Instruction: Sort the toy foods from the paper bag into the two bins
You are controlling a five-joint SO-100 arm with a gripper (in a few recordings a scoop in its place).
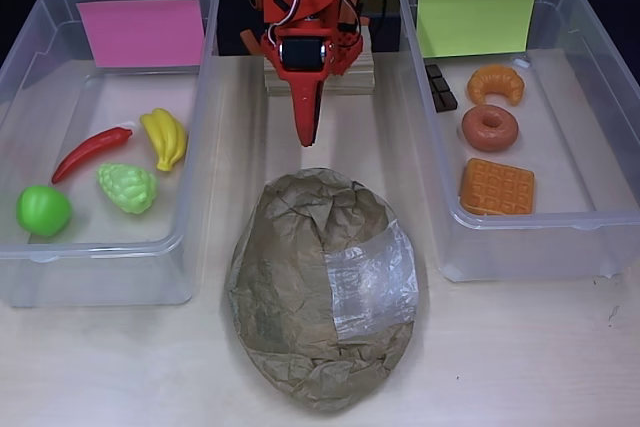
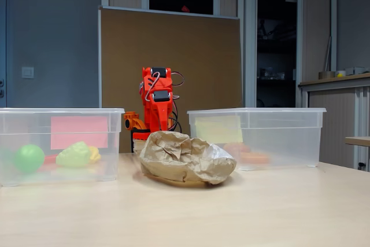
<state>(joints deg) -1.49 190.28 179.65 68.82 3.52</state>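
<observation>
overhead view: my gripper point(image 1: 306, 135) top centre, fingers together, holding nothing | paper bag point(image 1: 322, 287) bottom centre | left bin point(image 1: 40, 7): 4 toys | right bin point(image 1: 533, 129): 4 toys || fixed view: bag point(image 2: 186, 157) centre, between both bins

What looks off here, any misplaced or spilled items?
Nothing spilled or missorted. Fruit and chili sit in the clear tub with the pink sheet, baked goods and chocolate in the clear tub with the yellow-green sheet. Only oddity: the crumpled brown paper bag carries a shiny clear tape patch.
</observation>
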